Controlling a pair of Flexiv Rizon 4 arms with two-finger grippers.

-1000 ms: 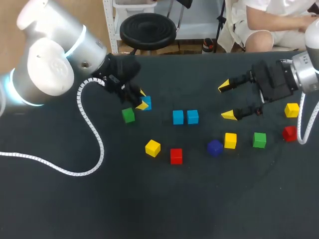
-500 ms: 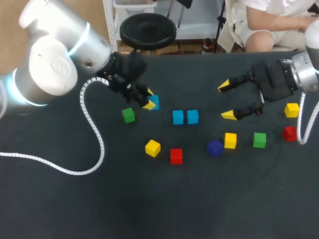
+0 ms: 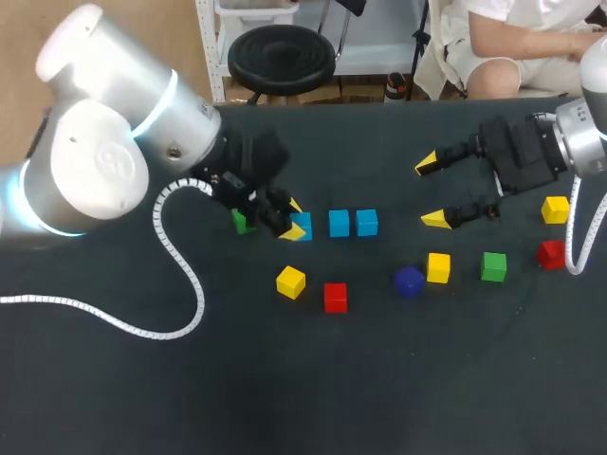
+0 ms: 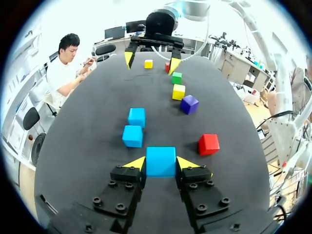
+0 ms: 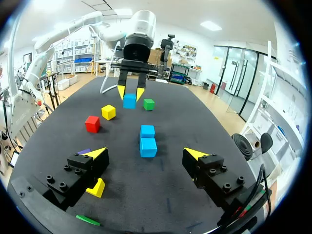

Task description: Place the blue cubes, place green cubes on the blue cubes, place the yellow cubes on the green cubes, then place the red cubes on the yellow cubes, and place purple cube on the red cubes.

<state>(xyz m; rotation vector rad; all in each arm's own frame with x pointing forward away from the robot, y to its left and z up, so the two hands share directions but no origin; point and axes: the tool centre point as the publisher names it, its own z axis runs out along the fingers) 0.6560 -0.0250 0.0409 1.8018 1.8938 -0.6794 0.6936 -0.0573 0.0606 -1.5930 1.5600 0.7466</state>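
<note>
My left gripper (image 3: 292,220) is shut on a blue cube (image 3: 303,227), held just left of two blue cubes (image 3: 339,224) (image 3: 367,223) lying side by side on the dark table. In the left wrist view the held blue cube (image 4: 161,161) fills the gap between the yellow tips, with the blue pair (image 4: 133,136) just ahead. A green cube (image 3: 242,222) is partly hidden behind the left gripper. My right gripper (image 3: 432,191) hangs open and empty at the right, above a yellow cube (image 3: 438,267) and a green cube (image 3: 493,266).
A yellow cube (image 3: 290,282) and a red cube (image 3: 335,297) lie in front of the blue pair. The purple cube (image 3: 409,282) sits beside the right-hand yellow one. Another red cube (image 3: 551,254) and yellow cube (image 3: 555,209) lie at the far right.
My left gripper has carried the blue cube to the right and toward the front, close to the blue pair, now covering part of the green cube. The right arm has kept still.
</note>
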